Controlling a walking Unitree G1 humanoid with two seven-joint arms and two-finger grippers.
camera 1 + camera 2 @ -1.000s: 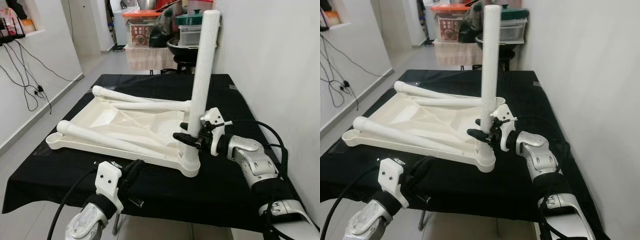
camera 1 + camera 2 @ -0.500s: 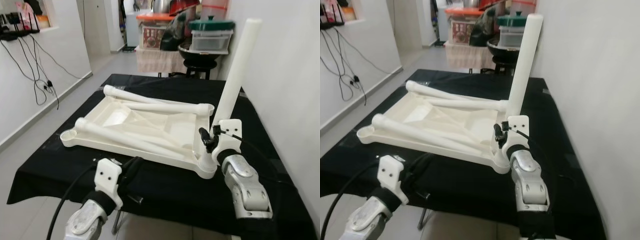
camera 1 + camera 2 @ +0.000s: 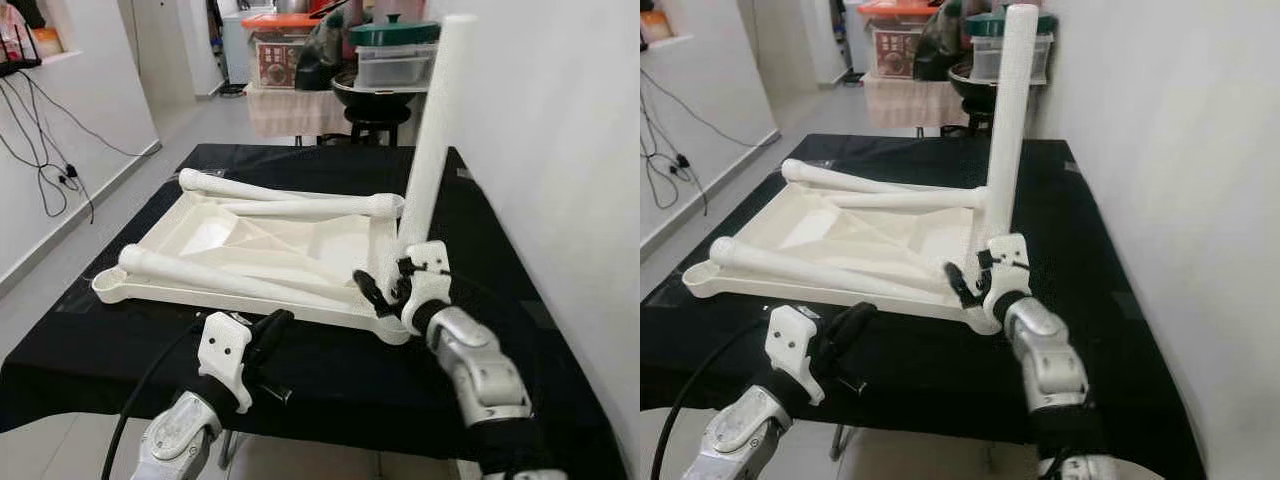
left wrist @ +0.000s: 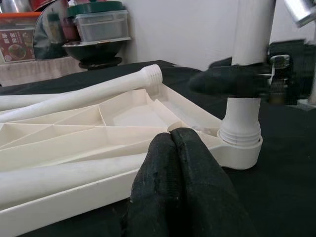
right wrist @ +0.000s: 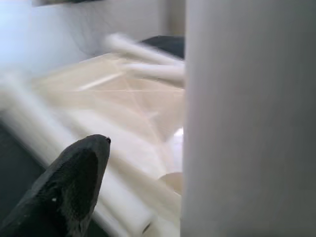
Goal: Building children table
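A white children's tabletop [image 3: 250,240] lies upside down on the black-covered table [image 3: 330,370]. One white leg [image 3: 430,130] stands upright in the near right corner socket [image 4: 239,140]. Three loose legs lie across the tabletop, the nearest one [image 3: 230,280] along its front edge. My right gripper [image 3: 385,285] is low at the standing leg's base, open, with one finger [image 5: 74,177] standing off the leg's side [image 5: 247,118]. Near the table's front edge my left gripper [image 3: 272,322] hovers, shut on nothing, its fingertips [image 4: 177,158] pointing at the tabletop's rim.
A white wall [image 3: 560,150] runs close along the table's right side. Behind the table stand stacked boxes, a lidded container [image 3: 395,50] and a dark pan. Cables hang on the left wall [image 3: 50,150]. Bare floor lies to the left.
The camera has shifted. My right forearm has swung from the right side to the front of the leg, keeping its gripper at the leg's base. The left arm has hardly moved.
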